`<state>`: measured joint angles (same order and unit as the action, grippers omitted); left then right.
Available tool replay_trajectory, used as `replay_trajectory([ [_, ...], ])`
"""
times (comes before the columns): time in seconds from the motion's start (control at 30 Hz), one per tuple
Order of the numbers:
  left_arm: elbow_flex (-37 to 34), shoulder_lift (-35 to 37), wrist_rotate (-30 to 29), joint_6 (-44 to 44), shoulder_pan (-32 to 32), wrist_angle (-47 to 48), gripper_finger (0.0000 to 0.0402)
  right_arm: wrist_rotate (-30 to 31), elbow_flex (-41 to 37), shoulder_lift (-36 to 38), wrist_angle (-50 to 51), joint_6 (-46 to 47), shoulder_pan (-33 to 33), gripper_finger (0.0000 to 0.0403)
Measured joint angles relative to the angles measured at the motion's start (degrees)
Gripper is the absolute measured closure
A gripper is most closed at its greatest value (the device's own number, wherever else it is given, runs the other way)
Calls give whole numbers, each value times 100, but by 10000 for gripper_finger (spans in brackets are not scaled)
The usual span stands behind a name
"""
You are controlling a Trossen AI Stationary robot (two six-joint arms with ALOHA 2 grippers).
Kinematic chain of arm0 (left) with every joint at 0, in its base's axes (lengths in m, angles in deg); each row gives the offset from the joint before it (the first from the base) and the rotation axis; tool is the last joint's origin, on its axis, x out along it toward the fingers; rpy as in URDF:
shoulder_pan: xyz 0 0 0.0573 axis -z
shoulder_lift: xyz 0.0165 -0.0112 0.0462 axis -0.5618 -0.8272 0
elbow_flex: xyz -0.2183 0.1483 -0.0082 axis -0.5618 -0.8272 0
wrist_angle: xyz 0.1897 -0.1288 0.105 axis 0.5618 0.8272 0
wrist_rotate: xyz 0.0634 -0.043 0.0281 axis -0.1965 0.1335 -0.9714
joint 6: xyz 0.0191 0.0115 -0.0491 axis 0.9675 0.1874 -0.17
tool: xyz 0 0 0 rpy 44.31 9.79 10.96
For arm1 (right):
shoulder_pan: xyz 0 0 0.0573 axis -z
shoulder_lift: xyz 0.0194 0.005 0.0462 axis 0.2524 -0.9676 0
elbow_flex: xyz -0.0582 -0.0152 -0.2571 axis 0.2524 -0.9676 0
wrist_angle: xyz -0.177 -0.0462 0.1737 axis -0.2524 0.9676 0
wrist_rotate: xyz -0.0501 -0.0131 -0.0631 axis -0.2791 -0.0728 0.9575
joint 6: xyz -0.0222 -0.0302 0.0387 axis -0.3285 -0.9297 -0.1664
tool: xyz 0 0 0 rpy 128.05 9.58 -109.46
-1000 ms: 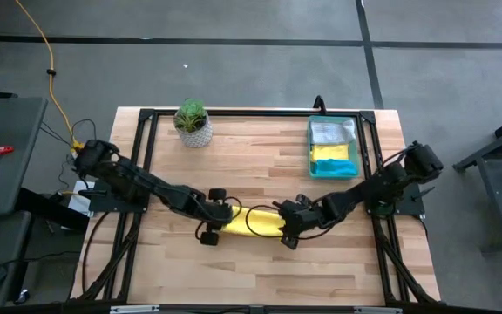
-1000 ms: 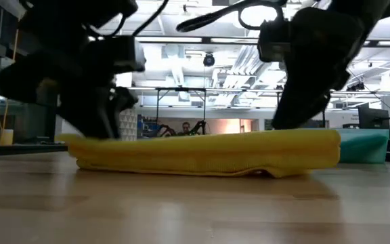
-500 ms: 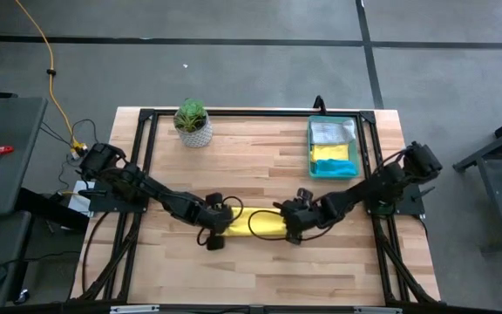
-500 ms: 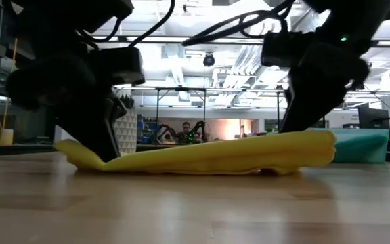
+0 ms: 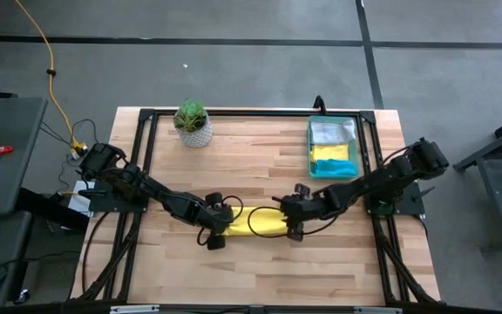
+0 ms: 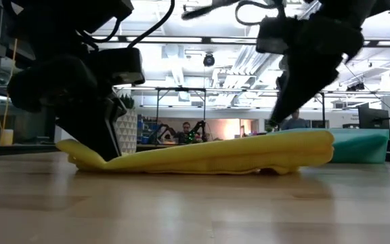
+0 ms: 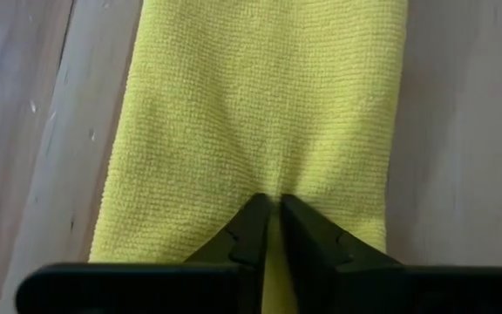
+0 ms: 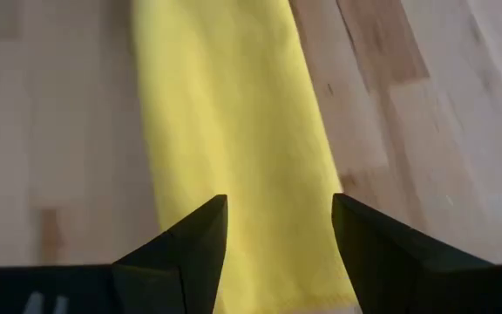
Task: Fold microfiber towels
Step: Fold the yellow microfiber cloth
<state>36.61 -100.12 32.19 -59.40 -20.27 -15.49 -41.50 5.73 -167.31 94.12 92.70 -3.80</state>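
Nearest the front edge of the wooden table (image 5: 260,270), a yellow microfiber towel (image 5: 255,221) is lying folded into a long narrow strip, running left to right between the two arms. The left gripper (image 7: 271,228) is sitting at the strip's left end with its fingers nearly together, pinching a small ridge of the yellow cloth; in the low view that end is lifting slightly off the wood. The right gripper (image 8: 279,235) is hovering just above the strip's right end, its jaws standing apart and holding nothing, with the yellow cloth showing between the two dark fingers.

Farther back, toward the table's right rear corner, a translucent green plastic tray (image 5: 356,148) is resting on the wood. It is holding a stack of folded cloths: a grey-white towel (image 5: 332,133) at the far end, a second yellow towel (image 5: 328,153) in the middle, and a teal towel (image 5: 335,168) at the near end.

At the rear left, a small green plant in a white pot (image 5: 193,124) is standing upright, well apart from the tray.
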Motion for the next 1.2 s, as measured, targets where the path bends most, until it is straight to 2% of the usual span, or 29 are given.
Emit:
replay_trajectory([
  [0.2, 0, 2, -101, 95, 0, 7, 342, -29, 5, -263, -723, 0, -70, 203],
  [0.5, 0, 4, -182, 52, 0, 9, 290, -404, 5, -975, -723, 6, -85, 203],
  [0.73, 0, 7, -179, 139, -2, 9, 246, -492, 20, -1097, -611, 2, -79, 203],
  [0.87, 11, 26, -59, 272, -21, 56, 227, -544, 15, -942, -498, -26, -79, 203],
  [1.0, 108, 326, 321, 438, -102, 637, 215, -565, 9, -531, -241, 2, -71, 203],
  [1.2, 199, 1176, 297, 879, -244, 1533, 211, -409, 7, 197, 560, 152, -72, 203],
])
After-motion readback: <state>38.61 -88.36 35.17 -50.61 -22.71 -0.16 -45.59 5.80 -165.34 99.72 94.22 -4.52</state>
